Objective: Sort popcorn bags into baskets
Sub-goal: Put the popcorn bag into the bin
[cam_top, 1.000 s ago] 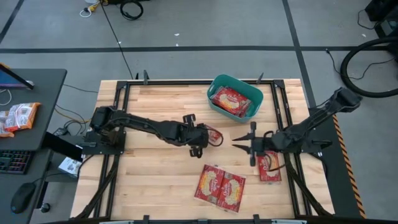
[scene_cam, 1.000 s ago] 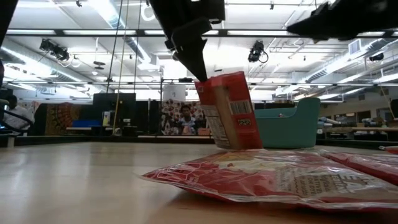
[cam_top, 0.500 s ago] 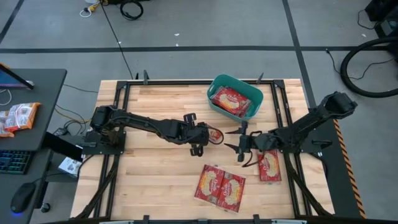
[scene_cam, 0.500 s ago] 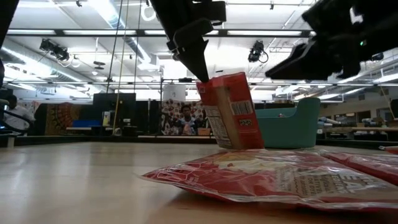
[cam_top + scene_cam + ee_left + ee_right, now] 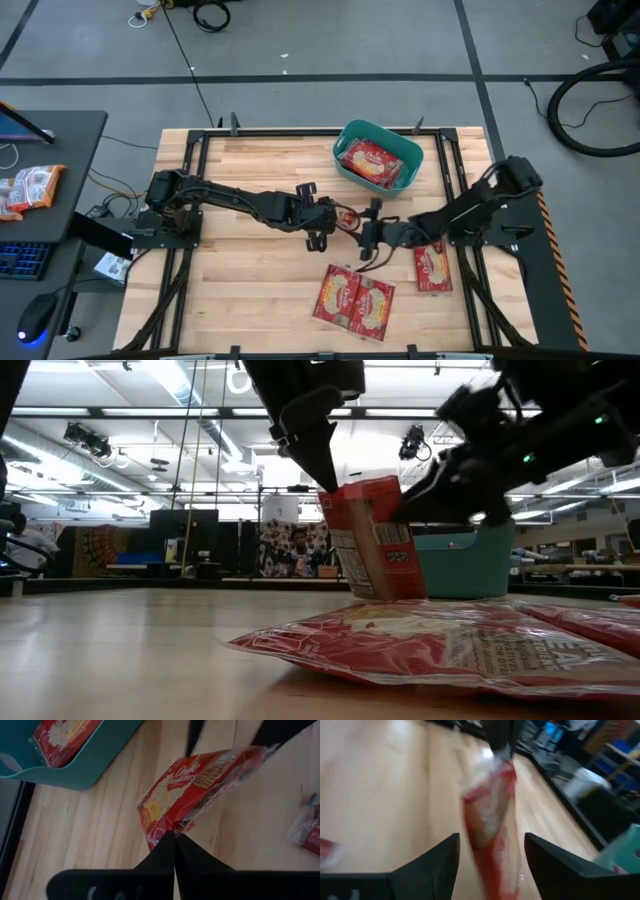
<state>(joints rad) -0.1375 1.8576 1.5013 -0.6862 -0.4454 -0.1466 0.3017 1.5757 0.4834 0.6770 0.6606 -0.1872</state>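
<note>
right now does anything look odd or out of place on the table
One popcorn bag stands on edge at mid-table, pinched by its top in the left gripper instead of lying flat like the others. The right gripper, jaws open, straddles it. The teal basket sits skewed to the table edge.

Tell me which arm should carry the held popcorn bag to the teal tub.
Right, probably. The left gripper pinches the popcorn bag by one edge, and the right gripper has its open fingers on either side of it, ready to take it. The right arm also sits on the teal tub's side.
</note>
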